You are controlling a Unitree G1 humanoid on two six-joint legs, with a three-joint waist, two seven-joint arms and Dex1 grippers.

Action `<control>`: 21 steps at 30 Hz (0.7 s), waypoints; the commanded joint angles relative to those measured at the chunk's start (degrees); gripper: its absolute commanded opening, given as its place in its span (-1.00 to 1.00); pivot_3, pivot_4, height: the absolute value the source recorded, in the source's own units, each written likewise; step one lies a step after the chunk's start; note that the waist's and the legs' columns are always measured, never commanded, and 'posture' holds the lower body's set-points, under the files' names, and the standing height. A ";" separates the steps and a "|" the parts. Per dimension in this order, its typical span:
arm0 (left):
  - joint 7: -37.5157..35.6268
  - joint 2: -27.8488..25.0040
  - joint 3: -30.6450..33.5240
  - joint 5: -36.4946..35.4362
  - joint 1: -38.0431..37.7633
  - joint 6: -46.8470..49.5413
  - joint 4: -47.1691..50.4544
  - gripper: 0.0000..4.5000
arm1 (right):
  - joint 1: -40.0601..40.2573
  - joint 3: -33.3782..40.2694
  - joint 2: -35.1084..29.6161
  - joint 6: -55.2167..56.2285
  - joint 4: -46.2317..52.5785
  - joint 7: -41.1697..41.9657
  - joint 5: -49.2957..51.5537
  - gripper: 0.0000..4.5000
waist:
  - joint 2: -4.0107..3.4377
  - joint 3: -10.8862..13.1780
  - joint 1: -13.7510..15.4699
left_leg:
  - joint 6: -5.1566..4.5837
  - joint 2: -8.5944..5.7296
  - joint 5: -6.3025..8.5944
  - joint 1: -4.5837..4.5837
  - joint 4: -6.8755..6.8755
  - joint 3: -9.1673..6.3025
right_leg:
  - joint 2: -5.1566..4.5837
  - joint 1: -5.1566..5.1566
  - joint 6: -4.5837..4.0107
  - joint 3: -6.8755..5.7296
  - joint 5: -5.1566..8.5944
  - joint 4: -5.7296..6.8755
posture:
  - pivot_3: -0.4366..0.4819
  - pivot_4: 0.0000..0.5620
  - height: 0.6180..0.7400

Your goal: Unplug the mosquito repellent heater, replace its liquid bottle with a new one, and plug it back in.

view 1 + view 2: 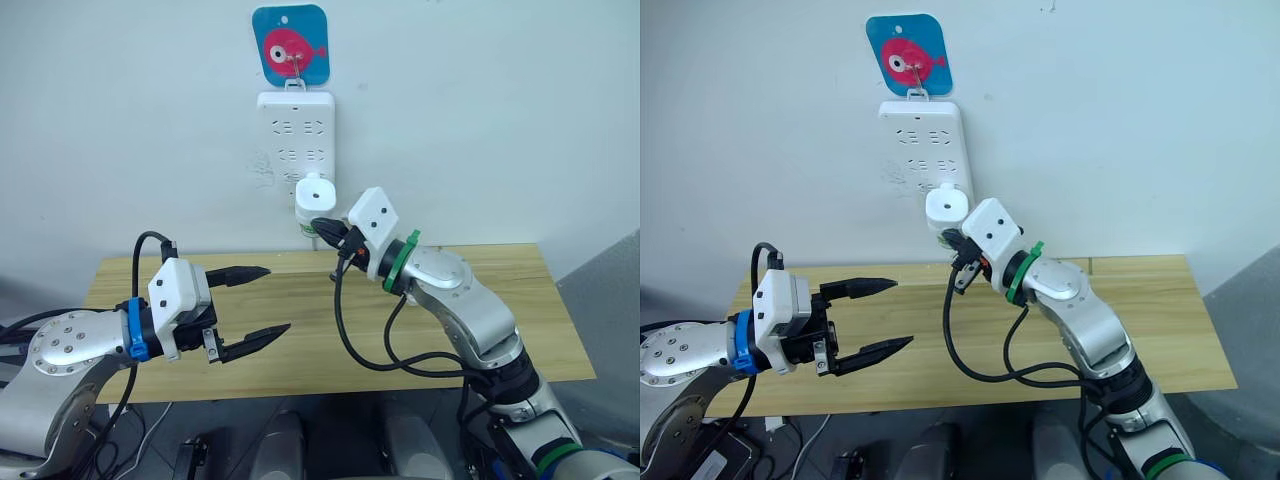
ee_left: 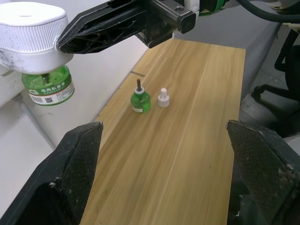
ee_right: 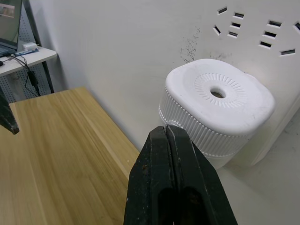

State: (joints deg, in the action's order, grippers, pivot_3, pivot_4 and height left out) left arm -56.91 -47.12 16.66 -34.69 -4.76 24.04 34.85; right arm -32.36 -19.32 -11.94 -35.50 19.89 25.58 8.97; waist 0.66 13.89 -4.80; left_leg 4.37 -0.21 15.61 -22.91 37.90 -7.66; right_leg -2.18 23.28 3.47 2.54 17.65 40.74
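Observation:
The white mosquito repellent heater [image 1: 313,189] is plugged into the lowest socket of the wall power strip [image 1: 295,125], with a green liquid bottle [image 2: 48,86] screwed in beneath it. My right gripper [image 3: 166,129] is shut and empty, its tips just short of the heater's ribbed side, beside the bottle. A second small green bottle [image 2: 140,101] with its wick bare stands on the table near the wall, a white cap [image 2: 163,97] next to it. Out over the table's left part, my left gripper [image 1: 278,298] hovers wide open and empty.
The wooden table [image 1: 500,300] stands against the white wall. A blue hanger with a pink fish [image 1: 290,45] holds the power strip. A black cable [image 1: 350,345] loops down from my right wrist over the table.

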 commanded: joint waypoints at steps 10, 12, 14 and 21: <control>0.24 -0.37 -0.86 0.44 1.57 -1.18 -0.54 0.98 | -1.89 4.21 1.38 2.72 -1.71 -5.80 -5.44 -0.99 | 0.02 -0.01 0.21 | 0.26 -0.02 -0.16 0.06 0.04 -0.09 | 0.00 -0.03 -0.02 -0.04 -0.02 0.18 | -0.15 -0.33 0.91; 0.34 -0.29 -1.06 0.41 1.66 -1.24 -0.61 0.98 | -1.47 4.29 1.49 1.44 -0.17 -3.36 -2.97 -0.99 | 0.03 -0.02 0.21 | 0.27 -0.02 -0.18 0.07 0.04 -0.09 | 0.00 -0.04 -0.04 -0.05 -0.04 0.21 | -0.15 -0.34 0.91; 0.42 -0.23 -1.09 0.28 1.62 -1.20 -0.71 0.98 | -0.60 4.55 1.90 -1.27 2.54 -1.14 0.61 -0.99 | 0.03 -0.02 0.21 | 0.27 -0.02 -0.18 0.08 0.04 -0.10 | 0.01 -0.04 -0.05 -0.06 -0.04 0.21 | -0.15 -0.34 0.91; 0.92 0.39 -1.42 -0.17 1.41 -0.79 -1.44 0.98 | 1.11 3.82 -4.11 -5.29 9.87 5.70 5.73 -0.99 | 0.03 -0.02 -0.01 | 0.22 0.00 -0.15 0.02 -0.12 -0.06 | 0.00 0.00 -0.06 -0.06 -0.03 0.00 | -0.17 -0.37 0.91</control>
State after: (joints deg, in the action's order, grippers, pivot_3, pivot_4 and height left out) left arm -56.52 -46.98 15.26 -34.63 -3.52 23.54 33.02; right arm -31.46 -16.29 -15.60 -40.63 26.32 29.59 13.04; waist 0.69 13.87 -4.81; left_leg 4.60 -0.21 15.47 -22.89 37.75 -7.72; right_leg -2.18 23.28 3.41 2.49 17.62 40.71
